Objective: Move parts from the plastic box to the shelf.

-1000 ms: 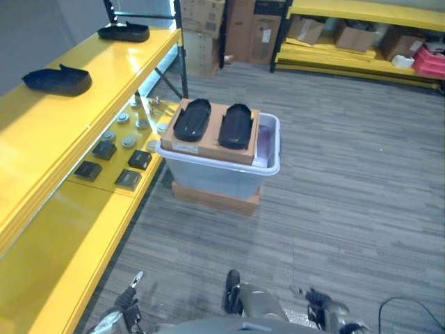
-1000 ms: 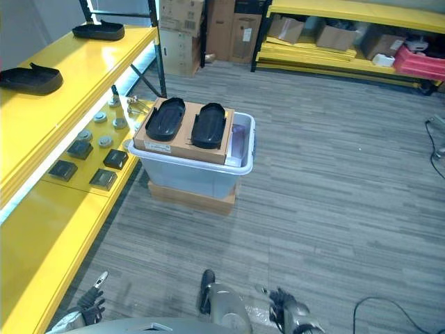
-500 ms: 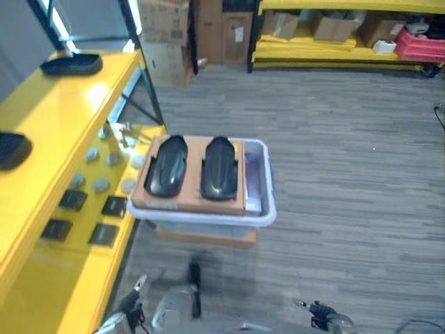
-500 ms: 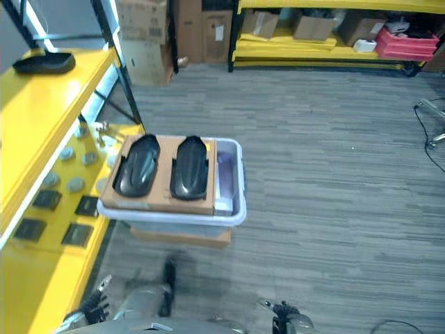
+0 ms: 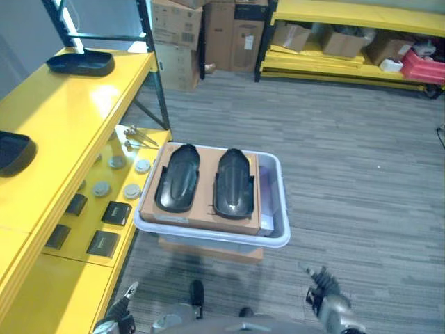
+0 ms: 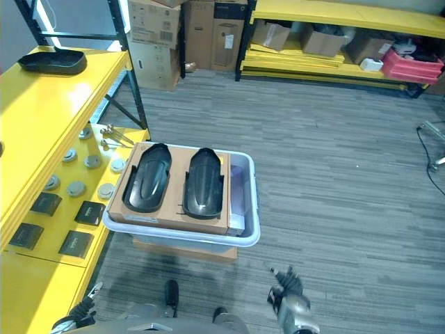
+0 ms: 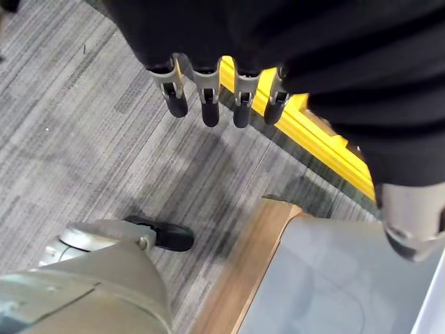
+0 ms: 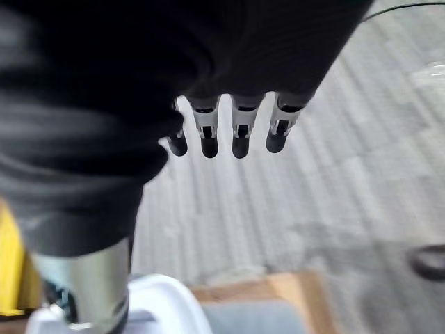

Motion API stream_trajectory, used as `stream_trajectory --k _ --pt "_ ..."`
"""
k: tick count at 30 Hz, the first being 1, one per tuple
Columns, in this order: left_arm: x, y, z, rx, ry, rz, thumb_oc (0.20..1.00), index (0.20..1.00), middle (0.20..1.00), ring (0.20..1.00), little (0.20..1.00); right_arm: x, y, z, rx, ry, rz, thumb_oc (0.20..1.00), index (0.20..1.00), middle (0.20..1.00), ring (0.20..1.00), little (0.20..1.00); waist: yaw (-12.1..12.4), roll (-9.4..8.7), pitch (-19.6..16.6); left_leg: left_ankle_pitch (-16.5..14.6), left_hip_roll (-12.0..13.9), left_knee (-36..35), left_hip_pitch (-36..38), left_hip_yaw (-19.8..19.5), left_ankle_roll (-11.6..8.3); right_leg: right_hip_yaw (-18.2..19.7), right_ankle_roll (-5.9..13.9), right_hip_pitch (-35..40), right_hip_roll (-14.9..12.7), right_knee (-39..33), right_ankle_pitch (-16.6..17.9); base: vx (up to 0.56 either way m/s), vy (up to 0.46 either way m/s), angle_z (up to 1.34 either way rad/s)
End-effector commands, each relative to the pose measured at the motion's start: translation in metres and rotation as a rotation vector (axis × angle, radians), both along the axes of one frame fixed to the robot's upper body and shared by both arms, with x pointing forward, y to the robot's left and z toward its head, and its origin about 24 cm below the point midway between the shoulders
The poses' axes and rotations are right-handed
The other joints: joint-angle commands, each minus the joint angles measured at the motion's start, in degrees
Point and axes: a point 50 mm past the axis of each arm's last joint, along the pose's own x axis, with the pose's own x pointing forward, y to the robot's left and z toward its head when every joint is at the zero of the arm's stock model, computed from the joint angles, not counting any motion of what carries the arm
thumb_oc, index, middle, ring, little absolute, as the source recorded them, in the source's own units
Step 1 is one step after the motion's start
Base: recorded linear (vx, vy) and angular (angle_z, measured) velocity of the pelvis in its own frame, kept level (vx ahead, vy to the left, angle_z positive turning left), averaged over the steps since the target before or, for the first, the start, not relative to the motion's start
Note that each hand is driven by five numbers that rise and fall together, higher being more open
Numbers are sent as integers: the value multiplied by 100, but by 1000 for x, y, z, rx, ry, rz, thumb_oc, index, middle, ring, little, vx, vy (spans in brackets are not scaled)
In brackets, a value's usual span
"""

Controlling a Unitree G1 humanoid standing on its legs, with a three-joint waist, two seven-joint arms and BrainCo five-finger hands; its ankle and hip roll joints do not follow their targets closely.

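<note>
You stand before plastic box (image 5: pixel 277 236), twelve o'clock; two black parts (image 5: pixel 176 177) on cardboard atop it. Left hand (image 7: pixel 208 97), right hand (image 8: pixel 233 132) hang relaxed-open, empty. Approach step; next reach forward, grasp part; shelf (image 5: pixel 62 111) at ten o'clock.

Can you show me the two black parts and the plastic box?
Left black part (image 5: pixel 177 177), left eye view, its middle.
Right black part (image 5: pixel 233 182), left eye view, its middle.
Plastic box (image 5: pixel 277 240), left eye view, its front rim.

Glossy black plastic parts (image 5: pixel 177 178), matt brown cardboard sheet (image 5: pixel 206 209), translucent plastic box (image 5: pixel 277 236), glossy yellow shelf (image 5: pixel 66 132), ribbed grey carpet (image 5: pixel 348 174).
</note>
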Motion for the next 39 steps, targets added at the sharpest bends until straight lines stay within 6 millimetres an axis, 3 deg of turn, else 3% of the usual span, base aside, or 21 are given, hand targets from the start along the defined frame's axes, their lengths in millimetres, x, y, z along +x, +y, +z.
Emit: stream_trajectory --k 1,4,5,11,17,30,36,39 --pt "17 5 5 11 -70 6 1000 1000 1000 1000 1000 32 -43 78 -268 -290 -57 1000 1000 1000 1000 1000 -11 -71 130 -512 200 75 336 164 -191 8 362 -335 -178 -563 1007 42 55 -12" --pt "12 5 4 10 -63 11 1000 1000 1000 1000 1000 43 -52 101 -310 -345 -3 1000 1000 1000 1000 1000 24 -62 128 -532 194 70 357 161 -190 -19 368 -301 -181 -586 990 56 46 -8" --pt "6 5 2 14 -50 8 1000 1000 1000 1000 1000 58 -53 116 -308 -353 49 1000 1000 1000 1000 1000 152 -61 130 -533 189 84 341 123 -193 -106 360 -272 -200 -587 962 64 39 -5" --pt "3 4 1 12 -30 -55 1000 1000 1000 1000 1000 92 -45 123 -261 -289 94 1000 1000 1000 1000 1000 555 -25 226 -521 194 304 44 8 -201 -359 317 -346 -290 -504 915 -1 28 11" --pt "7 9 2 15 -18 -108 1000 1000 1000 1000 1000 114 -42 121 -203 -233 78 1000 1000 1000 1000 1000 809 53 439 -472 145 416 -184 -199 -226 -538 301 -422 -365 -399 880 -39 33 43" --pt "19 5 4 -22 -72 -154 1000 1000 1000 1000 1000 126 -45 117 -185 -132 88 1000 1000 1000 1000 1000 1005 198 734 -377 62 457 -415 -418 -265 -691 304 -521 -463 -322 857 -18 38 13" --pt "26 1 6 -29 -101 -152 1000 1000 1000 1000 1000 131 -33 112 -160 -105 163 1000 1000 1000 1000 1000 1040 221 865 -350 44 469 -508 -453 -268 -710 312 -597 -489 -297 856 -7 25 0" --pt "27 1 7 -26 -110 -140 1000 1000 1000 1000 1000 140 -15 113 -148 -124 236 1000 1000 1000 1000 1000 1073 235 943 -329 30 483 -566 -483 -273 -731 306 -639 -506 -275 852 -8 23 1"
